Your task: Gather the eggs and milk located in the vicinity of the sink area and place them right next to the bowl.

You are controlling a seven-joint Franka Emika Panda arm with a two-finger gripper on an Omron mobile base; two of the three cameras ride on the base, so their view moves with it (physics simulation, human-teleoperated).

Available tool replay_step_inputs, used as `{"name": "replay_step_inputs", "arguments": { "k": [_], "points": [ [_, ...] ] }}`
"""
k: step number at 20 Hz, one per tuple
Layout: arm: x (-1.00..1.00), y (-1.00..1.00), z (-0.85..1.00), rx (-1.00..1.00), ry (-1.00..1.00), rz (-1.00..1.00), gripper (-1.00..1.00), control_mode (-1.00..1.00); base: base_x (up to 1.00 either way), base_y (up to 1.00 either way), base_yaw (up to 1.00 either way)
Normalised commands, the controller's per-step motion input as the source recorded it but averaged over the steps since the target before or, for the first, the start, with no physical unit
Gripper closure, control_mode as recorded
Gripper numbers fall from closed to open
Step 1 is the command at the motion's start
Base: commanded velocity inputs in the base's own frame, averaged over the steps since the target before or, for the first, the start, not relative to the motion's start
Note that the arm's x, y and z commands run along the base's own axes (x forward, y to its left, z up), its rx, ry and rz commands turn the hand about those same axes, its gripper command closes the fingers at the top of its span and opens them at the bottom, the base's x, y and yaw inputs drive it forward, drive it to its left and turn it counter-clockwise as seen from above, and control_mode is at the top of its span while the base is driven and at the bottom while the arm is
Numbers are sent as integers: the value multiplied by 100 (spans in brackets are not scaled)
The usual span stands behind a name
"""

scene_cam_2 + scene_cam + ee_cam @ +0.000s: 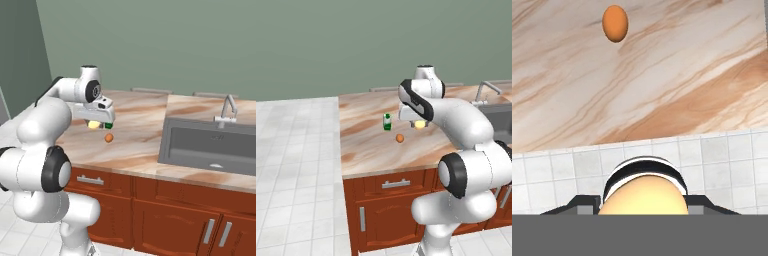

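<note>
One counter (366, 145) carries one sink (210, 142), one milk (387, 121) carton, no legible writing, and one orange egg (400, 138) just beside it. The jaws (420, 124) are closed on a second, yellowish egg (643, 195) above the counter.

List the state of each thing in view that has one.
claw: shut on yellow egg, raised above the counter
yellow egg: held in the claw, off the counter
orange egg: lying loose on the counter
milk: upright on the counter, untouched
sink: no items visible inside, no water running from the tap
drawer: closed
</note>
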Motion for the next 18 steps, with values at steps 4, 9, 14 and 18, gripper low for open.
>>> {"name": "replay_step_inputs", "arguments": {
  "k": [4,9,14,18],
  "points": [
    [0,0,0,0,0,0,100,100,-34,-91,0],
    [0,0,0,0,0,0,100,100,-10,-100,0],
    [0,0,0,0,0,0,100,100,-2,-100,0],
    [0,0,0,0,0,0,100,100,0,-100,0]
  ]
}}
